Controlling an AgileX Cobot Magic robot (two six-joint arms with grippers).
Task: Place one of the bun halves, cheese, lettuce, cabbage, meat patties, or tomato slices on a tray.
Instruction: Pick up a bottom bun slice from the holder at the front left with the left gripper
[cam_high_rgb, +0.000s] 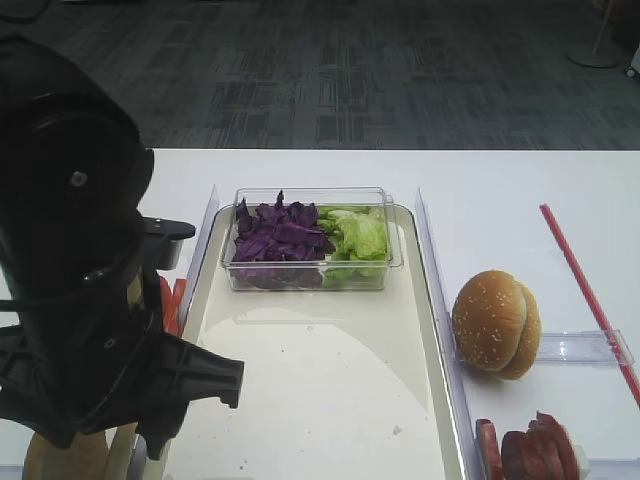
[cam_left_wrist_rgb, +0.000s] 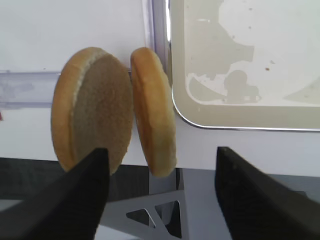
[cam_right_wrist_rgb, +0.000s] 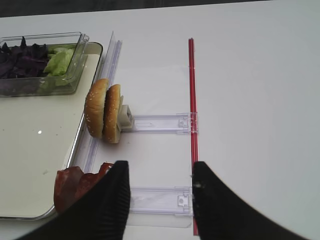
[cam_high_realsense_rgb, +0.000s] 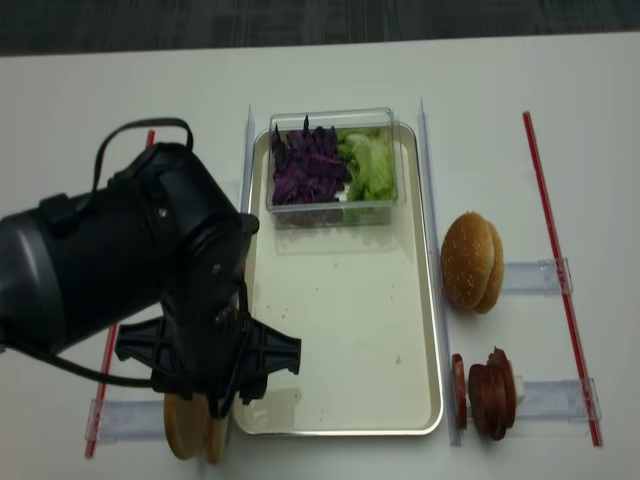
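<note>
Two flat bun halves (cam_left_wrist_rgb: 115, 107) stand on edge in a clear holder just off the tray's near left corner, upright and a little apart so that a finger can slip down on either side of one disc. The left claw (cam_left_wrist_rgb: 160, 195) hangs directly over them with its jaws apart and nothing between them; in the left wrist view the right-hand half (cam_left_wrist_rgb: 152, 112) sits inside the gap while the other lines up with the left finger. By my reading this is the approach to a grasp, not yet a grip.

The tray (cam_high_realsense_rgb: 340, 330) lies in the middle of the white surface (cam_high_rgb: 500, 180), its glossy bed bare except for a clear tub (cam_high_rgb: 310, 240) at the far end holding purple cabbage (cam_high_rgb: 275, 240) and lettuce (cam_high_rgb: 358, 238) side by side. On the right, sesame buns (cam_high_realsense_rgb: 472, 262) and the meat patties (cam_high_realsense_rgb: 490, 385) also stand on edge in rails beside the tray, near a red strip (cam_right_wrist_rgb: 191, 100). The right claw (cam_right_wrist_rgb: 160, 195) waits back from the patties, jaws apart and empty
</note>
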